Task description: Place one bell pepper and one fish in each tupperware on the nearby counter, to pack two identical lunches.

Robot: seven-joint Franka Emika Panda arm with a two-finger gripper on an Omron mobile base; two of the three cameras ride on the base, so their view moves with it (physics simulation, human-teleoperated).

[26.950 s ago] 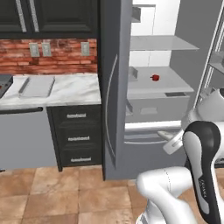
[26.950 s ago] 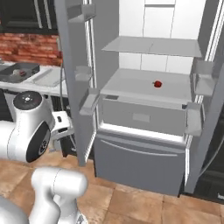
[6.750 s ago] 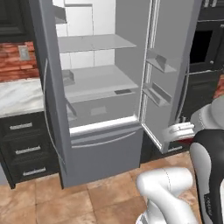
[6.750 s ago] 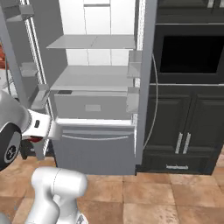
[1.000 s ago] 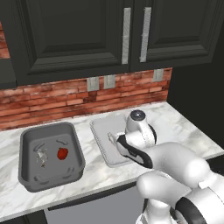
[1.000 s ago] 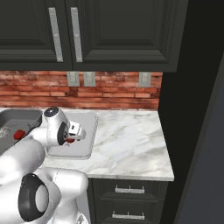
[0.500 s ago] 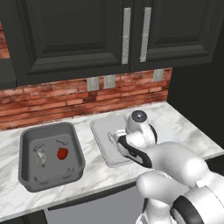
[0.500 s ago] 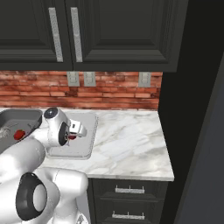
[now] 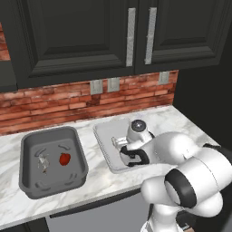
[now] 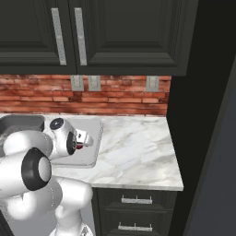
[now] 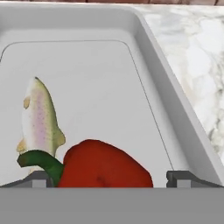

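We are at the last drop — our hand [image 11: 105, 183] hangs low over the shallow light grey tray [image 11: 175, 131] with its fingers spread wide apart, clamped on nothing; the red bell pepper [image 11: 103, 168] lies between them on the tray floor, and the fish [image 11: 39, 120] lies just beyond it; the dark grey tub [image 9: 52, 165], well off to one side on the surface [image 10: 138, 152], holds its own pair; next, we judge, lift straight clear.
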